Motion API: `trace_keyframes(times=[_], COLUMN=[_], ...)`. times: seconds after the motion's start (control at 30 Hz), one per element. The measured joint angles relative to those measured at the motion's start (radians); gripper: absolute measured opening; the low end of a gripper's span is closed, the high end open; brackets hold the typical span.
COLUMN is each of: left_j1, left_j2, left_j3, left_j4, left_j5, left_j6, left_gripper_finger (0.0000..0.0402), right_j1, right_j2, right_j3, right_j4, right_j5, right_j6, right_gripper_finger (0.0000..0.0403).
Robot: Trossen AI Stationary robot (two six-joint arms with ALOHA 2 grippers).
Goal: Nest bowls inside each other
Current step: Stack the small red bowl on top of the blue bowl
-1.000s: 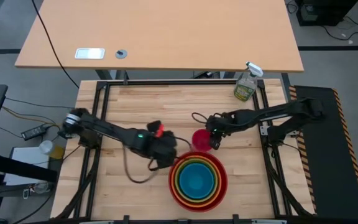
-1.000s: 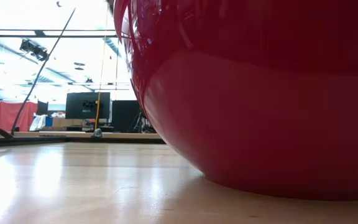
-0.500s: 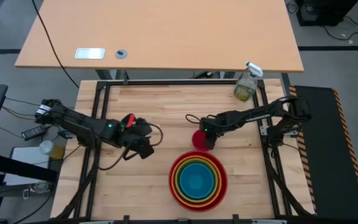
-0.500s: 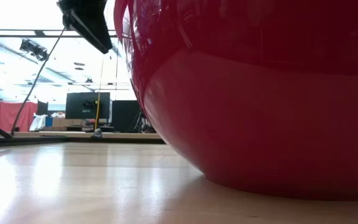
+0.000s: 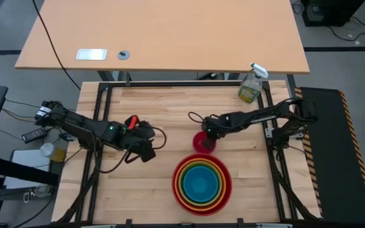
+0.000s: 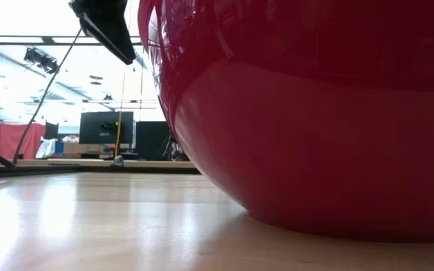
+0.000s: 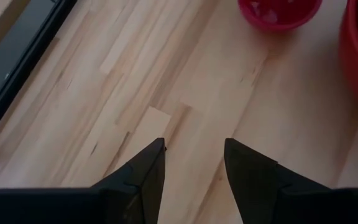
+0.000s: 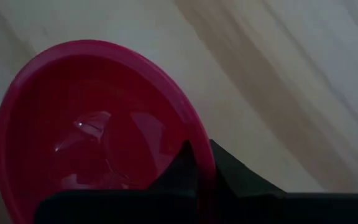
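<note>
Four bowls sit nested near the table's front edge: red (image 5: 178,193) outermost, then orange (image 5: 184,170), lime green (image 5: 219,188) and blue (image 5: 201,183). The red bowl's wall (image 6: 315,113) fills the middle and right of the low view. Just beyond the stack, the small magenta-pink bowl (image 5: 201,145) rests on the wood, and my right gripper (image 5: 210,135) is shut on its rim. My left gripper (image 5: 146,150) hovers open over bare wood left of the stack. Its fingers (image 7: 194,168) hold nothing. My right gripper pinches the pink bowl's rim (image 8: 202,163) on its far-right side, one finger inside the bowl and one outside. The fingers come steeply from above, slanting in from the table's right. The bowl's base appears to rest on the table.
A clear spray bottle (image 5: 251,85) with greenish liquid stands at the far right corner. Bare wood lies between my left gripper and the bowls. A second, larger tabletop (image 5: 163,31) lies beyond the far edge.
My left gripper has drawn back from the stack's left side toward the table's left edge, then stayed still. My right gripper has come down at the pink bowl's far-right rim. The bowls have stayed where they were.
</note>
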Motion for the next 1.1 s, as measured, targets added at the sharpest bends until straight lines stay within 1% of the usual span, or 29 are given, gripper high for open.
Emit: trace_keyframes(times=[0.1, 0.23, 0.33, 0.6, 0.73, 0.87, 0.93, 1.03, 1.1], left_j1=[0.000, 0.000, 0.000, 0.000, 0.000, 0.002, 0.003, 0.003, 0.003], left_j2=[0.000, 0.000, 0.000, 0.000, 0.001, 0.001, 0.001, 0.001, 0.001], left_j3=[0.000, 0.000, 0.000, 0.000, 0.000, 0.000, 0.000, 0.000, 0.000], left_j4=[0.008, 0.059, 0.101, 0.233, 0.285, 0.294, 0.293, 0.292, 0.292], left_j5=[0.000, -0.001, -0.008, -0.011, -0.011, -0.011, -0.011, -0.023, -0.045], left_j6=[0.024, 0.067, 0.100, 0.173, 0.197, 0.197, 0.198, 0.198, 0.198], left_gripper_finger=[0.0166, 0.0166, 0.0166, 0.0166, 0.0166, 0.0166, 0.0166, 0.0166, 0.0166], right_j1=[-0.008, -0.018, -0.032, -0.043, -0.036, -0.007, 0.019, 0.081, 0.134], right_j2=[-0.014, -0.043, -0.075, -0.140, -0.186, -0.236, -0.259, -0.279, -0.274], right_j3=[0.015, 0.065, 0.117, 0.286, 0.369, 0.419, 0.426, 0.427, 0.427], right_j4=[-0.038, -0.100, -0.123, -0.280, -0.322, -0.355, -0.353, -0.347, -0.339], right_j5=[0.004, 0.001, -0.019, -0.025, -0.079, -0.134, -0.178, -0.232, -0.246], right_j6=[0.003, -0.009, -0.030, -0.110, -0.121, -0.096, -0.090, -0.072, -0.065], right_gripper_finger=[0.0016, 0.0016, 0.0016, 0.0026, 0.0023, 0.0023, 0.0023, 0.0024, 0.0024])
